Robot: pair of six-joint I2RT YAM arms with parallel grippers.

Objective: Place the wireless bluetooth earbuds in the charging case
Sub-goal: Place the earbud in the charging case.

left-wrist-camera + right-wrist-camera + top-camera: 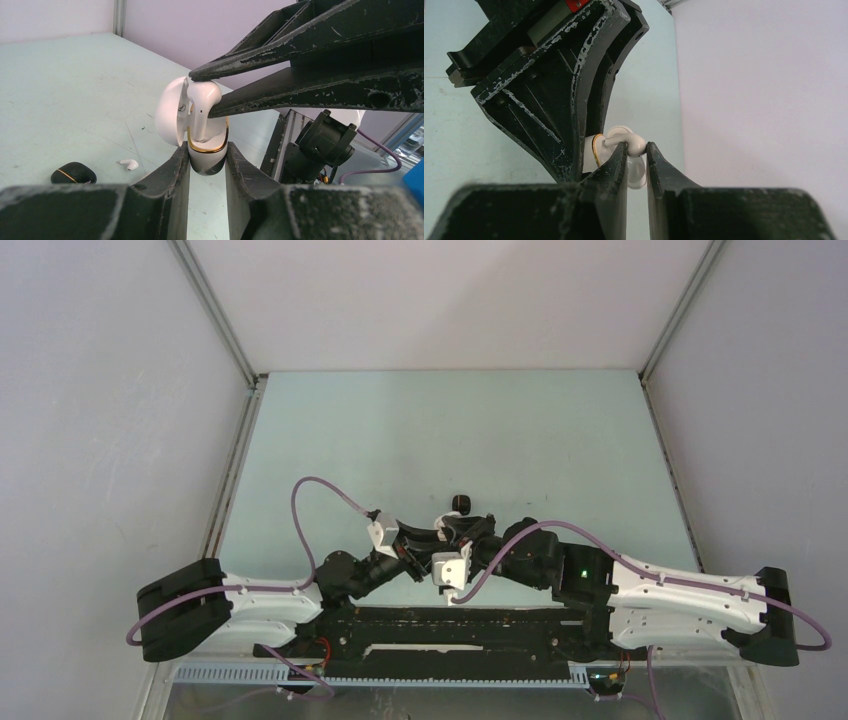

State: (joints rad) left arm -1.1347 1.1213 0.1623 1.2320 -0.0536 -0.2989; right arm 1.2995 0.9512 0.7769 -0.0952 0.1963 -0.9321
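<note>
Going by the left wrist view: farthest left of the white charging case [207, 161] there's a small black case [73, 173] with a thin gold line, lying shut on the pale green bench [60, 90]. Just to the right of it, between it and the white charging case, a loose earbud [130, 163] lies on its side, touching nothing. The white charging case itself is up off the bench, upright, with the left claw [207, 152] clamped on its lower body, one finger on each side. Its lid [170, 110] is flipped open and stands on the left side of the case, and a gold rim [207, 147] runs round the opening. Straight above that opening is the other earbud [204, 97], pinched at its head by the right claw [637, 148], which reaches in from the right side of the case with its fingers closed on the bud. The stem points down past the rim into the case and the head sticks out above it; I can't tell whether it's seated. In the top view both arms meet at the case, with the black case just beyond it.
</note>
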